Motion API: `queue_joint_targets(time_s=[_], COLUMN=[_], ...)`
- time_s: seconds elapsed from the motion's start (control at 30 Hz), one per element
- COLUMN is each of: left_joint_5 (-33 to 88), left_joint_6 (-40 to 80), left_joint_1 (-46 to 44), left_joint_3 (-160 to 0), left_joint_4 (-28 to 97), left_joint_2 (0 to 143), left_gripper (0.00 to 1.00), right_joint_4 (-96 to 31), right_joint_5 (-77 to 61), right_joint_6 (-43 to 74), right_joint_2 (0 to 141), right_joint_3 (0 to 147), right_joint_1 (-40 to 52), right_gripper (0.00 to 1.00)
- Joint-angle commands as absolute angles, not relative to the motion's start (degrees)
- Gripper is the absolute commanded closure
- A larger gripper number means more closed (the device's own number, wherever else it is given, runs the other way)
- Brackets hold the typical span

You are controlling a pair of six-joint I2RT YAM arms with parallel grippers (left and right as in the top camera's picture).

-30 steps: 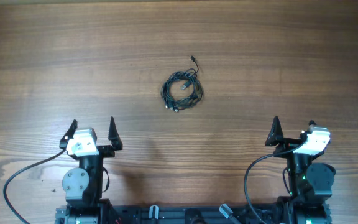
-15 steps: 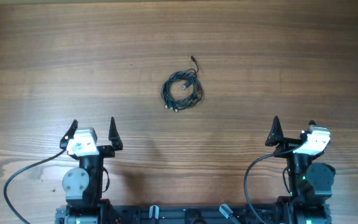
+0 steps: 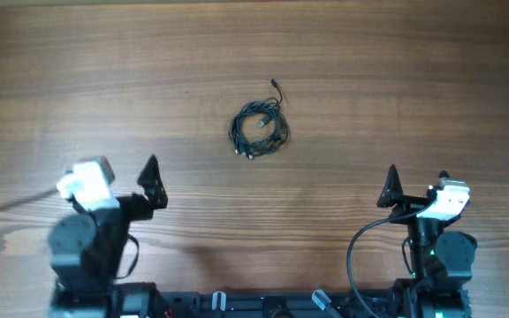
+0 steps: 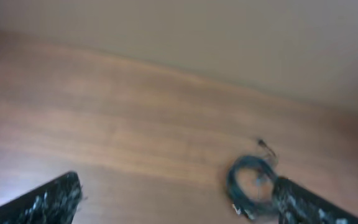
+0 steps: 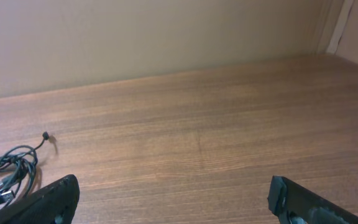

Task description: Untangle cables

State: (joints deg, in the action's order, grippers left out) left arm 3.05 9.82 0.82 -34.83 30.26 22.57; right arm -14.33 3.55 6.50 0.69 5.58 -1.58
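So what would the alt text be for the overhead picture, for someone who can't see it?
A small tangled coil of dark cable lies near the middle of a wooden table, seen from above. Two robot arms sit at the near edge, the left gripper and right gripper both open, empty and well apart from it.

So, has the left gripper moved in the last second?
Yes. Overhead, the left gripper has lifted and turned; the cable bundle lies where it was.
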Motion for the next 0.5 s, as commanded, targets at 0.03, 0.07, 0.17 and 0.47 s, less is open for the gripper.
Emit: queue_joint_targets(time_s=[0.03, 0.07, 0.17, 0.47], left_joint_5=[25.58, 27.29, 25.3, 8.01], left_joint_6=[12.97, 13.13, 12.34, 9.23], left_joint_1=[0.95, 0.64, -1.98, -11.6], left_joint_3=[-57.91, -63.77, -83.0, -113.69], left_joint_4=[36.07, 39.2, 51.59, 78.52], left_joint_2=[43.03, 47.97, 63.75, 100.71], left_gripper=[0.0, 0.0, 0.0, 0.0], right_joint_4=[-14.2, -14.2, -14.2, -14.2], right_joint_5=[4.51, 4.51, 4.51, 4.51], right_joint_6=[7.53, 7.51, 7.53, 7.51], right_joint_2=[0.27, 0.27, 0.27, 0.27], right_joint_3=[5.67, 5.67, 5.67, 5.67], right_joint_1=[-1.3, -1.3, -1.3, -1.3], right_gripper=[0.0, 0.0, 0.0, 0.0])
